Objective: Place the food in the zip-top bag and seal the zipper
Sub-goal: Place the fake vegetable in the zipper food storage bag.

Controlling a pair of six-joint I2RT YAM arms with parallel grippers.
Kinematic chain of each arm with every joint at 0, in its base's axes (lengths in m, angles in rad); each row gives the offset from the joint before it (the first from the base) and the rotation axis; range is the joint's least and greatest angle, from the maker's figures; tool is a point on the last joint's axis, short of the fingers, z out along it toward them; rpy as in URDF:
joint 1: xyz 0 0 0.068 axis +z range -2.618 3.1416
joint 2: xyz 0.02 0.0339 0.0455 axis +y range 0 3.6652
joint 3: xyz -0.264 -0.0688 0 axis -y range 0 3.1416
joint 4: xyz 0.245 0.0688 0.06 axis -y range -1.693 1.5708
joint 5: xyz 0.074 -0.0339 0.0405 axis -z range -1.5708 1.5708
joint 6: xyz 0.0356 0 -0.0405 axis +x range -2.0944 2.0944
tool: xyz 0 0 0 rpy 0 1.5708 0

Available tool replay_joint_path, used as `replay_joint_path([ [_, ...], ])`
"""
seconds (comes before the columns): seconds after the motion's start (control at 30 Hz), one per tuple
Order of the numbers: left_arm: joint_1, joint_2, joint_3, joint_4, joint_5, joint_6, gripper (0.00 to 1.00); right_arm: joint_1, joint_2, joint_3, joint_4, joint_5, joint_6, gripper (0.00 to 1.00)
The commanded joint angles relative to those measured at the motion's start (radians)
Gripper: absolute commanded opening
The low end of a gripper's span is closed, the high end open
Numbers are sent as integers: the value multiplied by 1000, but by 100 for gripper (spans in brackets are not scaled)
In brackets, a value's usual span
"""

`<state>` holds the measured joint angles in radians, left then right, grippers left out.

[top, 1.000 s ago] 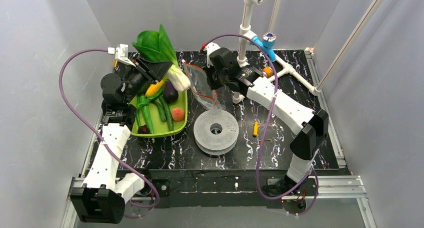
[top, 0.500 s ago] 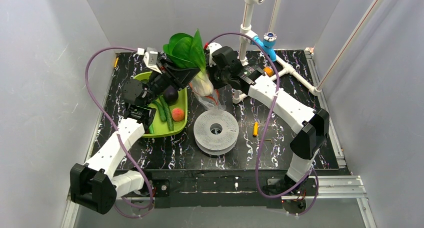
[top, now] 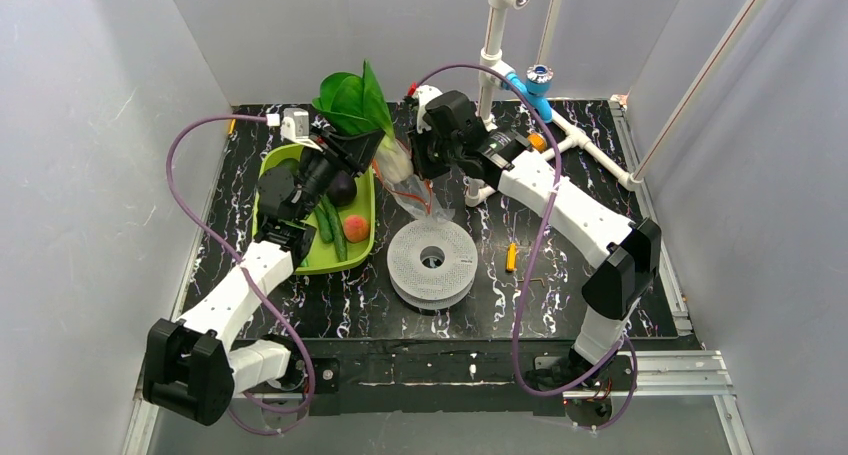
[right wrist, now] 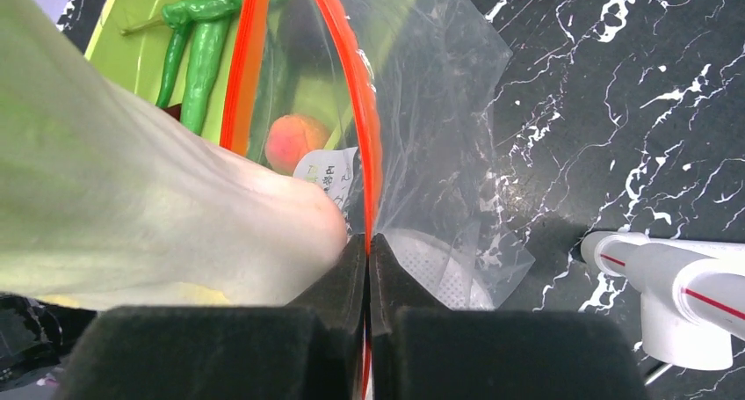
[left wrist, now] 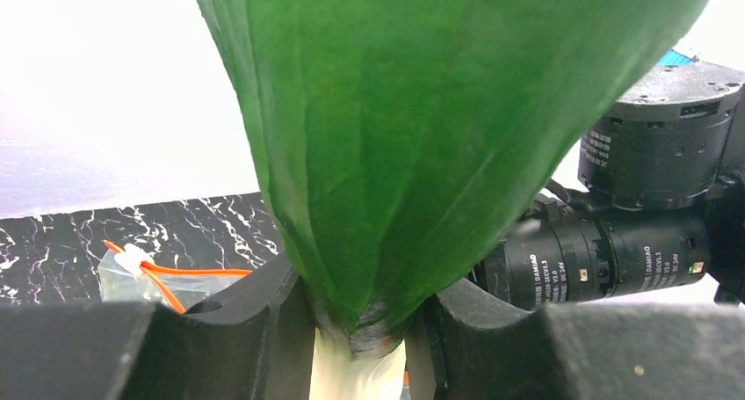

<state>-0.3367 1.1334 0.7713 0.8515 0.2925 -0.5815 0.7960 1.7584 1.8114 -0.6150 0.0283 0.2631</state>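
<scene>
The left jaws were clenched on the white-and-green leafy stalk (left wrist: 369, 154), gripping it where the green leaf met the pale stem; the leaf rose directly above the jaws and the stem dropped between them. To the right of these jaws, a black motor housing (left wrist: 615, 250) on the right arm bore the lettering "DAMIAO"; the finer print beside it could not be read. The right jaws were closed flat on the zipper (right wrist: 351, 83), holding the zip-top bag (right wrist: 439, 154) with its mouth spread open ahead of them. The pale base of the stalk lay just left of the right jaws, against the mouth; its depth inside could not be determined. A white label (right wrist: 329, 176) ahead of the right jaws carried illegible print. Beyond the right jaws, seen through the plastic, an orange-red round fruit (right wrist: 294, 141) and long green peppers (right wrist: 206, 48) lay in a green tray (right wrist: 141, 22). A white pipe (right wrist: 676, 294) rested on the surface (right wrist: 615, 110) to their right.
</scene>
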Motion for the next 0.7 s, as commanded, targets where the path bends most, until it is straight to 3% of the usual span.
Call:
replay_joint_path([
  [0.0, -1, 13, -21, 105, -61, -27, 2, -6, -42, 32, 58, -58, 51, 1],
  [0.3, -1, -27, -174, 141, -97, -28, 2, -7, -34, 53, 72, 9, 160, 1],
  [0.47, -1, -54, -180, 71, -89, -3, 3, -8, -36, 60, 80, 3, 167, 1],
  [0.67, -1, -13, -171, 79, -137, -148, 9, -9, -20, 75, 80, -9, 187, 1],
])
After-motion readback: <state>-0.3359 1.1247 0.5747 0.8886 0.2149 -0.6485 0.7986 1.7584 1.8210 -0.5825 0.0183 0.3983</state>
